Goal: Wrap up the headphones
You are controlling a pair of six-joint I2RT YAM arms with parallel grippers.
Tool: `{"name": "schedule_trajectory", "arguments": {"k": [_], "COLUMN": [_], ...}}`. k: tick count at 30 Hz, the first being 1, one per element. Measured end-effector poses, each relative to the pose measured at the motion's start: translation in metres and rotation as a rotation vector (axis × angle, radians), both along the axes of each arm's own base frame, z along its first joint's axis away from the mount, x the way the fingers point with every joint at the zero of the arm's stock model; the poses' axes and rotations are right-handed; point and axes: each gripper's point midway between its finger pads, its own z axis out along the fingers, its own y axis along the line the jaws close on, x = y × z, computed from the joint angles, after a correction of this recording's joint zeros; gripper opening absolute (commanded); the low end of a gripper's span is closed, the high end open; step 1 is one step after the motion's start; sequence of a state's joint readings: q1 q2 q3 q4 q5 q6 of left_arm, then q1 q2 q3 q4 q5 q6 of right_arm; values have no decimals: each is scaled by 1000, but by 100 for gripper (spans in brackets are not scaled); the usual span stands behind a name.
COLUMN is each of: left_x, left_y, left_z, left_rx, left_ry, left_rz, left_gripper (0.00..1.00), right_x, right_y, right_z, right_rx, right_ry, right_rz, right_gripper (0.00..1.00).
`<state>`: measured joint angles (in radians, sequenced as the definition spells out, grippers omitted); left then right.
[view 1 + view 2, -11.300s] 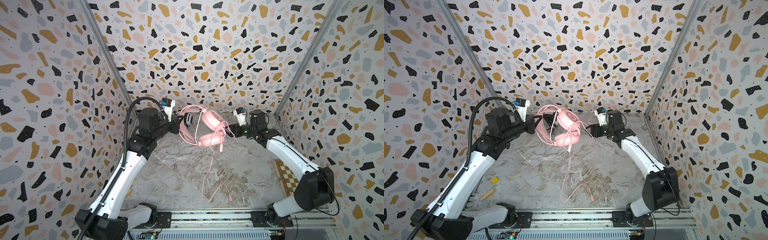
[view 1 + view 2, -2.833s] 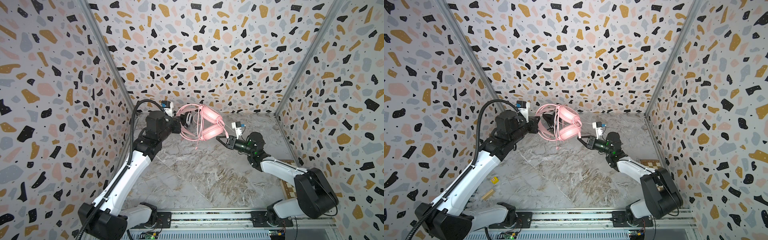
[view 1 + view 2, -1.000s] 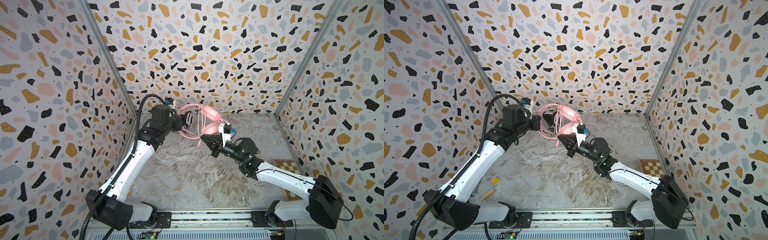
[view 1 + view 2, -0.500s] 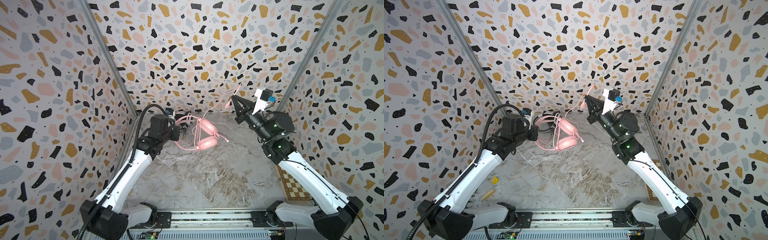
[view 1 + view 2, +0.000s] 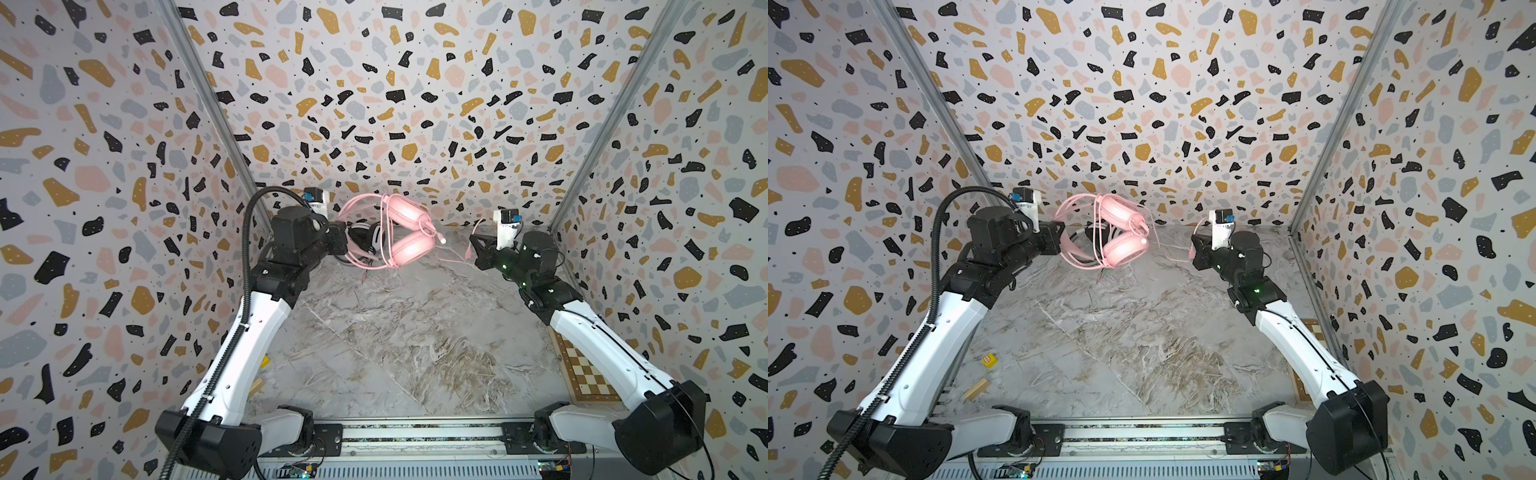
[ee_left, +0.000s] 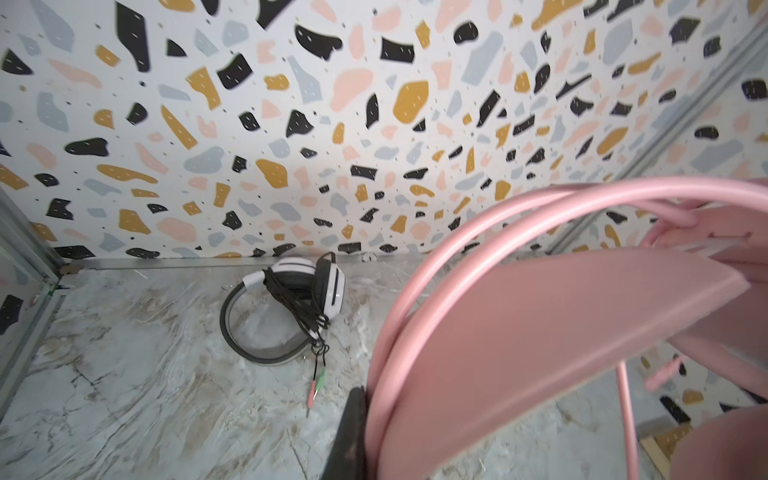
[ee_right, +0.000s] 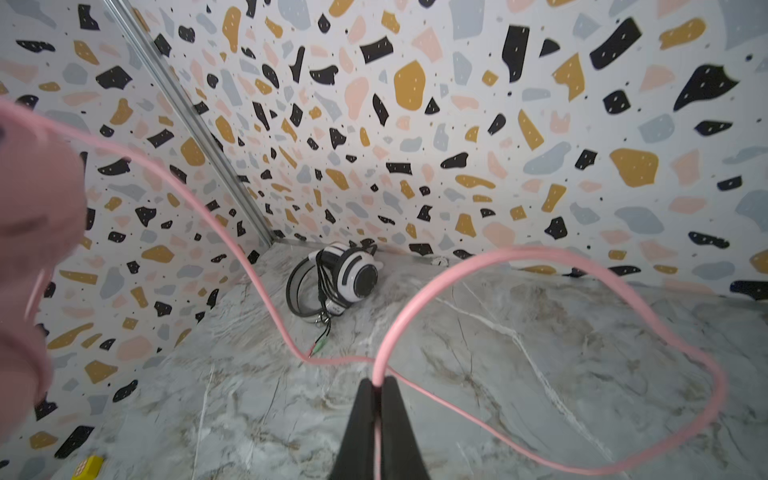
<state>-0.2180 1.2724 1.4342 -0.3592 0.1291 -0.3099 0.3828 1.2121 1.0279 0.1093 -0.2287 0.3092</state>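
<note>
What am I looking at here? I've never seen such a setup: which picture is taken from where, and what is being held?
Two robot arms work on a marbled table inside speckled walls. The two wide pictures come from one camera pair overhead; the two close ones from a camera on each arm's wrist. The left arm's fingers hold pink headphones in the air by the band; the right arm's fingers pinch their pink cable. White headphones lie by the back wall.
</note>
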Motion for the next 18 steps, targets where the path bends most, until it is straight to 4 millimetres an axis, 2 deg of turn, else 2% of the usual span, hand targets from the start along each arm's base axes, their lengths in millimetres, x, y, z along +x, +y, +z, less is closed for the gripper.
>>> {"name": "schedule_trajectory", "arguments": {"k": [3, 6, 8, 11, 13, 15, 18], "left_x": [19, 36, 45, 53, 57, 58, 59], "left_y": [3, 1, 0, -3, -5, -11, -32], "left_z": [17, 24, 23, 19, 16, 14, 1], "left_rx": [-61, -123, -169, -226, -239, -231, -182], "left_ry": [-27, -36, -30, -10, -6, -5, 10], "left_rz": [41, 63, 78, 95, 113, 122, 101], "left_gripper": [0, 0, 0, 0, 0, 0, 0], "right_x": [-25, -54, -73, -94, -105, -112, -120], "right_y": [8, 25, 38, 58, 69, 81, 103], "right_z": [-23, -42, -48, -45, -38, -19, 39], "right_rx": [-15, -30, -41, -43, -48, -54, -46], "right_ry": [50, 95, 116, 115, 114, 98, 0], "right_rz": [48, 128, 185, 264, 310, 355, 419], "right_gripper": [0, 0, 0, 0, 0, 0, 0]}}
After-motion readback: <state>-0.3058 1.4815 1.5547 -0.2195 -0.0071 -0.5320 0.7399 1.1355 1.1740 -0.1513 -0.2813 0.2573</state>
